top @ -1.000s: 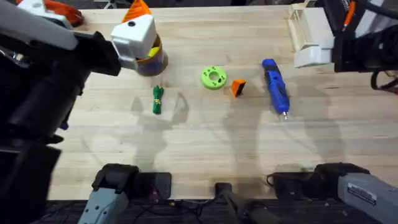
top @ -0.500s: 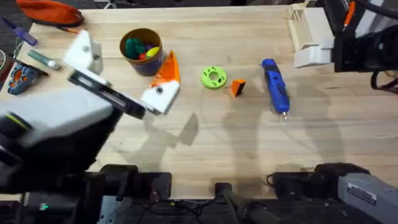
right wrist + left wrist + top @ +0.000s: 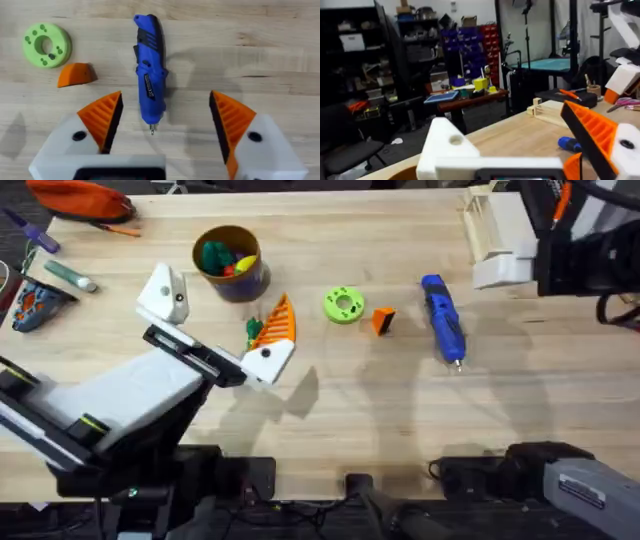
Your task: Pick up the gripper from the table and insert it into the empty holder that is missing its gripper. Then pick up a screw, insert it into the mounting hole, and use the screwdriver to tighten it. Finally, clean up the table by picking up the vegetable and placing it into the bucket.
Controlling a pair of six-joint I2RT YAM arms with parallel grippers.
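My left gripper (image 3: 222, 315) hangs open just in front of the bucket (image 3: 230, 260). One side is the bare white holder (image 3: 165, 295) with a hole in it, also in the left wrist view as holder (image 3: 452, 145). The other finger carries an orange wedge (image 3: 275, 325) that partly covers the dark green vegetable (image 3: 253, 332). The loose orange gripper (image 3: 382, 320) lies right of a lime-green disc (image 3: 343, 304). Farther right lies the blue screwdriver (image 3: 442, 317). My right gripper (image 3: 165, 97) is open above the screwdriver (image 3: 151, 75). No screw can be made out.
An orange pouch (image 3: 80, 198), a pen (image 3: 68, 275) and small tools (image 3: 30, 305) lie at the table's far left. A white rack (image 3: 495, 230) and the dark right arm (image 3: 580, 250) take up the back right. Bare wood (image 3: 400, 410) spreads in front.
My left arm has swung down and back from over the bucket. Its open fingers now sit lower, in front of the bucket beside the vegetable. The right arm has not moved.
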